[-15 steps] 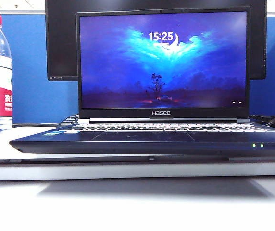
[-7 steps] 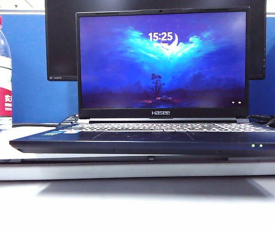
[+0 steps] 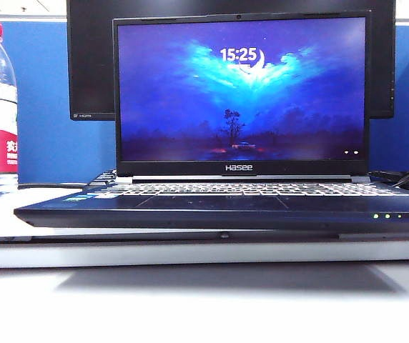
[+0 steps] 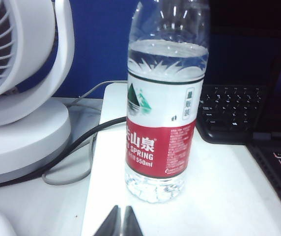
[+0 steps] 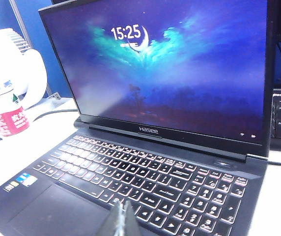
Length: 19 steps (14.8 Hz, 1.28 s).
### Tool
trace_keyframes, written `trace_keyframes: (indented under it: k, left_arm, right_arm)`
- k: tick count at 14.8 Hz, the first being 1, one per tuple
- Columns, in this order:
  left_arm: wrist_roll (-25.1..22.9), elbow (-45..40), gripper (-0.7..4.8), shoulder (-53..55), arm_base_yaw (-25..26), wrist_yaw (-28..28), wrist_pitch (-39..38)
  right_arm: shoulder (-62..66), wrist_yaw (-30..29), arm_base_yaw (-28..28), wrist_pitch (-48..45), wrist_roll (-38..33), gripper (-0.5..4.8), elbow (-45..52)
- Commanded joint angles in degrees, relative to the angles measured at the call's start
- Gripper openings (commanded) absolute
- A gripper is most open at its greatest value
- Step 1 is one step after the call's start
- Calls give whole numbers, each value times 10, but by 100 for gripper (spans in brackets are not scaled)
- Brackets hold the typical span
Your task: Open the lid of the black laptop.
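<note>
Both grippers hang free: our left gripper (image 4: 120,223), fingers together, faces the water bottle (image 4: 164,98); our right gripper (image 5: 124,221), fingers together, hovers over the black laptop (image 5: 145,182), its lid (image 3: 242,93) upright at 12 o'clock.

The left gripper (image 4: 121,221), fingertips pressed together, hovers before a water bottle (image 4: 162,103) standing between a white fan (image 4: 22,83) and a black keyboard (image 4: 231,110).

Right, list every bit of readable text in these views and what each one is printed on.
"15:25": lock screen on the lid.
"Hasee": lid's lower bezel.
"SPRING 550ml": water bottle label; its Chinese characters include "山泉"; its fine print is unclear.
Black laptop key legends and stickers: too small.
Monitor badge: blurred.
Left gripper, right gripper: no text.
</note>
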<state>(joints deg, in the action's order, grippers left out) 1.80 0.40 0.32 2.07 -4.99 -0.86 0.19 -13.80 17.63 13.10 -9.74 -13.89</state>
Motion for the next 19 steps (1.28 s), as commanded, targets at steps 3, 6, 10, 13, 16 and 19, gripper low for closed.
trace_keyframes:
  k: [3,6,10,13,16,19]
  left_arm:
    - [2,0,25,-1,-1,-3,5]
    - [2,0,25,-1,-1,-3,3]
    - [2,0,25,-1,-1,-3,1]
    - [2,0,25,-1,-1,-3,1]
    - [2,0,25,-1,-1,-3,1]
    - [2,0,25,-1,-1,-3,1]
  right_arm:
    - [-1,83,-129,2,81,-5,56]
    - [-1,82,-206,-32,81,-6,94]
    - [-1,76,-204,-73,79,-6,129]
    - [-1,95,-204,-71,80,-6,133]
    - [-1,109,-204,-72,80,-6,137]
    - [-1,109,-204,-70,78,-5,137]
